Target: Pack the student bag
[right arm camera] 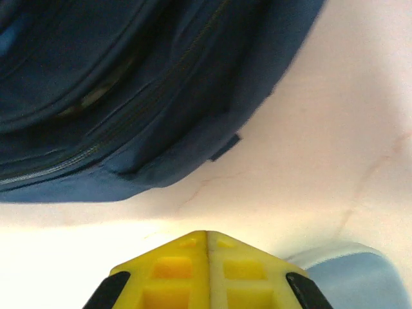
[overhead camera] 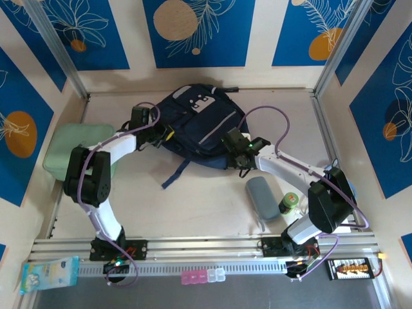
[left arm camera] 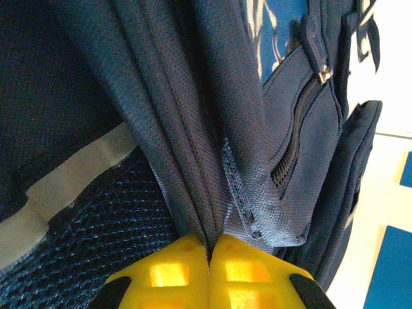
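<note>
The student bag (overhead camera: pixel 196 125), a dark navy backpack with grey trim and white tag patches, lies at the middle back of the table. My left gripper (overhead camera: pixel 166 135) is at the bag's left edge, its yellow fingers (left arm camera: pixel 180 270) shut on a fold of the bag's fabric (left arm camera: pixel 193 161) beside a zip. My right gripper (overhead camera: pixel 243 162) sits at the bag's lower right edge, shut with nothing between its fingers (right arm camera: pixel 207 257); the bag (right arm camera: pixel 129 96) lies just ahead of it over bare table.
A mint-green rounded case (overhead camera: pixel 67 154) lies at the left, under the left arm. A grey-blue pencil pouch (overhead camera: pixel 262 197) and a small green-lidded jar (overhead camera: pixel 289 203) sit near the right arm. The pouch's corner (right arm camera: pixel 347 277) lies beside the right fingers.
</note>
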Motion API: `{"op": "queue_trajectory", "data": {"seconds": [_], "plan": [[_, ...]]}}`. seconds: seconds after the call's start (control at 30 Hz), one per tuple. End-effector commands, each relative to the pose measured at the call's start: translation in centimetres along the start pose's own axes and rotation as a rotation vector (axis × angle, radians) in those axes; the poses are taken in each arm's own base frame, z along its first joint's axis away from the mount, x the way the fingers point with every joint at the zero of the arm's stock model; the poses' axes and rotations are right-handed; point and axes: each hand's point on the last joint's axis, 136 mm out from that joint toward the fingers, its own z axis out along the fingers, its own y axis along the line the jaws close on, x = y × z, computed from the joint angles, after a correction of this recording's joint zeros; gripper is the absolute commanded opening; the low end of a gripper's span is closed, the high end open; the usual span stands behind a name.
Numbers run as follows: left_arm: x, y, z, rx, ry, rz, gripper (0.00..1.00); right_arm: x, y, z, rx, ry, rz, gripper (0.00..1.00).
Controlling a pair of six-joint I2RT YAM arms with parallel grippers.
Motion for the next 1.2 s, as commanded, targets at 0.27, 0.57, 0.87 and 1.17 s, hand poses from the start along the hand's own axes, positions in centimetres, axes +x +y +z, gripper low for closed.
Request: {"op": "queue_trajectory", "data": {"seconds": [0.27, 0.57, 0.87, 1.17], "plan": [[0.2, -0.3, -3.4, -0.054, -0.048, 0.193, 0.50, -5.1, 6.0, -1.6, -0.393, -0.017, 0.078, 0.40], [6.2, -5.1, -5.6, -0.301, 0.055, 1.046, 0.85, -9.3, 1.7, -1.0, -0.485, -0.011, 0.309, 0.65], [12.6, -9.8, 0.7, -0.370, 0.165, 1.471, 0.79, -10.3, -5.1, 2.9, -0.477, 0.051, 0.591, 0.68], [14.5, -8.5, 6.4, -0.526, 0.239, 1.574, 0.55, -9.2, -7.5, 5.6, -0.479, 0.108, 0.705, 0.67]]}}
